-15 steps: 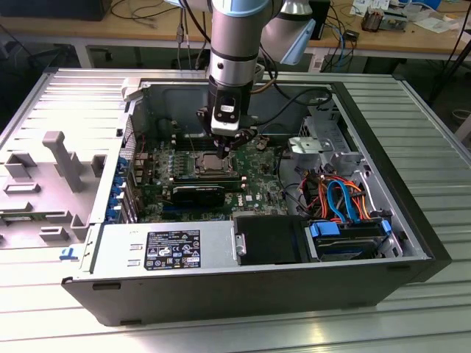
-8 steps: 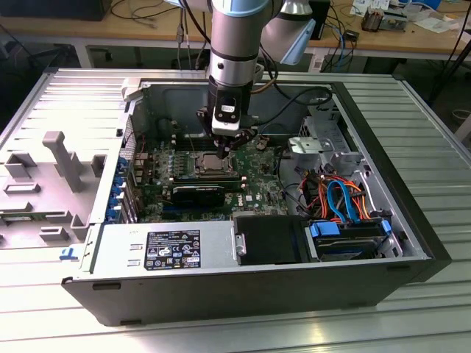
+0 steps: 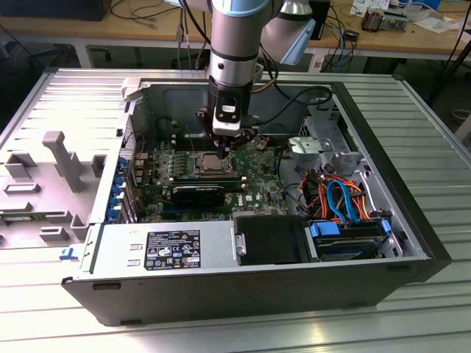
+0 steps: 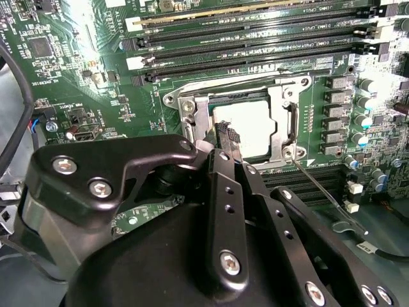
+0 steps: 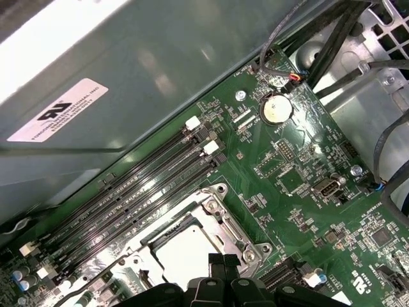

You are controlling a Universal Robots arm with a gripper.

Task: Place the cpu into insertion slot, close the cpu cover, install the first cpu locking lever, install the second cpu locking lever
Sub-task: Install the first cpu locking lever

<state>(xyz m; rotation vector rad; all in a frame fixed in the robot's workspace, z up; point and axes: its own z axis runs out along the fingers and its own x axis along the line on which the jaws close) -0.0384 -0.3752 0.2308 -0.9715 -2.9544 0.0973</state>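
Gripper (image 4: pixel 227 136) fingers pressed together, tips at cpu cover (image 4: pixel 285 128) edge, cpu (image 4: pixel 249 125) seated beneath (white label (image 5: pixel 57 112) on case wall (image 5: pixel 166 70)).

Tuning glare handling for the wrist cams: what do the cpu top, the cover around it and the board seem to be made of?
cpu: silvery metal top, likely plated; it washes out pale under the light.
cpu cover: thin bright sheet metal, probably steel, judging by the glinting edges.
circuit board: green laminate with a glossy coating, with fine traces and soldered parts on it.

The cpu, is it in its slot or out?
In: the cpu lies flat, ringed by the cpu cover on the motherboard, in the second wrist view.
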